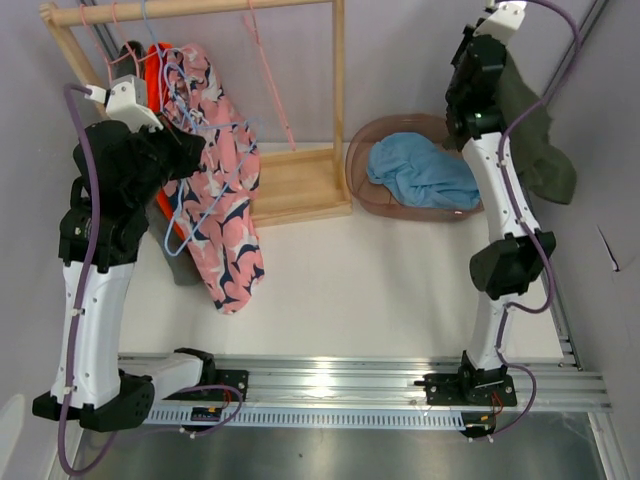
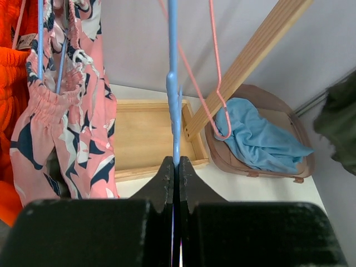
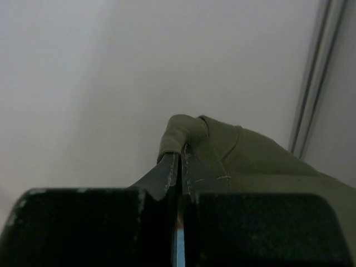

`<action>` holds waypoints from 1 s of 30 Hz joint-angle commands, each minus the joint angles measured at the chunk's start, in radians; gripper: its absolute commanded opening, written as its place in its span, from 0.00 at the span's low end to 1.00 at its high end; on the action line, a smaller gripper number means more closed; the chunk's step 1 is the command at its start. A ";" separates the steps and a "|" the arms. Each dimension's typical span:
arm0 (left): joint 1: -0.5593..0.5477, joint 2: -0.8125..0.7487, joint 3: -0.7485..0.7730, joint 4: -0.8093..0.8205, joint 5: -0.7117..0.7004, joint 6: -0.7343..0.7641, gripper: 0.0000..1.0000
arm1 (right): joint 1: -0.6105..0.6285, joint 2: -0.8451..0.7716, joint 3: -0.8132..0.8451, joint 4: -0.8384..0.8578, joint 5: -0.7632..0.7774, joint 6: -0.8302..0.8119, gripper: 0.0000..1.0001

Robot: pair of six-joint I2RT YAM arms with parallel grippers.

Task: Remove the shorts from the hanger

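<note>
My left gripper (image 2: 174,161) is shut on a thin blue hanger (image 2: 173,100) beside the wooden rack (image 1: 190,10). Pink floral shorts (image 1: 225,200) hang just left of it in the left wrist view (image 2: 83,128), with orange shorts (image 1: 158,70) behind them and a grey piece (image 1: 180,262) below. My right gripper (image 3: 179,153) is shut on the dark olive shorts (image 3: 245,156) (image 1: 540,145), held high at the back right, where they drape beside the arm. Light blue shorts (image 1: 420,172) lie in the brown basket (image 1: 372,135).
An empty pink hanger (image 1: 270,70) hangs from the rack's rail. The rack's wooden base tray (image 1: 300,185) sits left of the basket. A metal rail (image 1: 330,385) runs along the near edge. Walls stand close at the back and right.
</note>
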 commanded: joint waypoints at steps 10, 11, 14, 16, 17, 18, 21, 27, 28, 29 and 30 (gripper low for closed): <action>-0.022 0.066 0.003 0.124 -0.065 0.029 0.00 | 0.070 0.005 -0.151 0.077 -0.146 0.140 0.00; -0.025 0.079 0.013 0.121 -0.088 0.034 0.00 | 0.081 -0.009 -0.191 0.086 -0.128 0.140 0.00; -0.030 0.146 0.084 0.124 -0.105 0.057 0.00 | 0.106 -0.039 -0.365 0.068 -0.126 0.168 0.44; -0.036 0.181 0.129 0.125 -0.127 0.074 0.00 | 0.115 -0.062 -0.518 0.062 -0.076 0.203 0.99; -0.044 0.216 0.166 0.127 -0.139 0.080 0.00 | 0.122 -0.099 -0.574 0.059 -0.056 0.253 0.99; -0.045 0.237 0.199 0.127 -0.160 0.094 0.00 | 0.124 -0.125 -0.634 0.060 -0.039 0.284 0.99; -0.055 0.319 0.316 0.101 -0.188 0.114 0.00 | 0.144 -0.251 -0.896 0.120 -0.056 0.388 0.99; -0.058 0.459 0.525 0.078 -0.237 0.152 0.00 | 0.257 -0.441 -1.214 0.157 -0.024 0.454 0.99; -0.058 0.483 0.549 0.078 -0.239 0.158 0.00 | 0.271 -0.461 -1.240 0.157 -0.021 0.461 0.99; -0.058 0.537 0.603 0.075 -0.242 0.169 0.00 | 0.291 -0.481 -1.287 0.157 -0.019 0.474 0.99; -0.058 0.568 0.664 0.066 -0.243 0.172 0.00 | 0.300 -0.521 -1.309 0.159 -0.011 0.485 0.99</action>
